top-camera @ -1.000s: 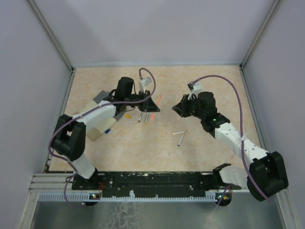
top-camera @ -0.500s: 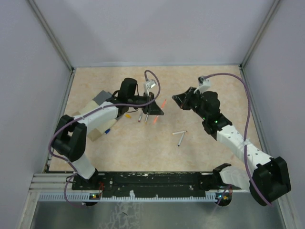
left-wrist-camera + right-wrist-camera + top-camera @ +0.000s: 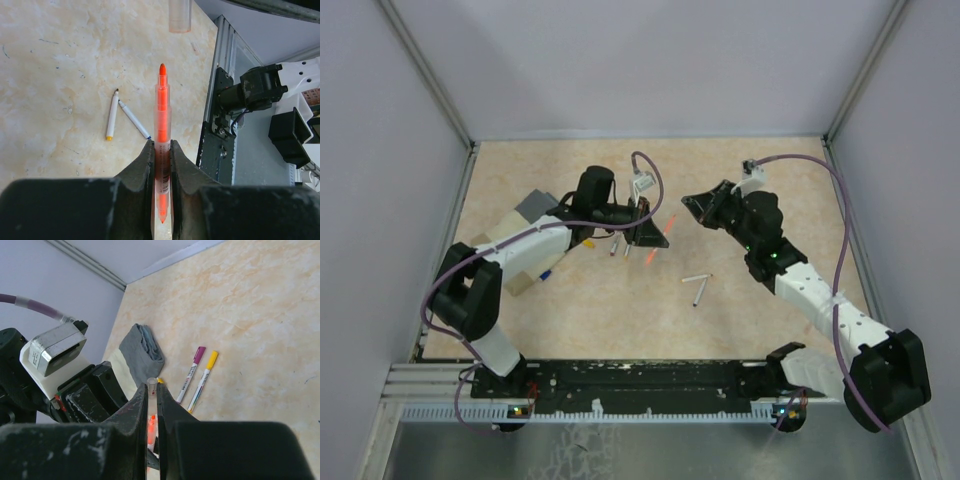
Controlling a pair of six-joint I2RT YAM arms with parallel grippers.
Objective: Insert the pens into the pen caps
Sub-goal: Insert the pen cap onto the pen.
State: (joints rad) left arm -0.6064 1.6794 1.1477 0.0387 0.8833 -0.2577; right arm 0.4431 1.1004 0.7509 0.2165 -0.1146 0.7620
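Cap (image 3: 180,15) pinched in right gripper (image 3: 152,390) at twelve o'clock of orange pen (image 3: 162,107), clamped by left gripper (image 3: 161,147); not joined yet, two loose pens (image 3: 112,117) at nine o'clock wait

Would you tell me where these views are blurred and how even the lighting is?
Top external: soft, even light. Left wrist: orange pen sharp, left gripper dark and soft-edged. Right wrist: right gripper and held pen cap blurred, capped pens beyond crisp.
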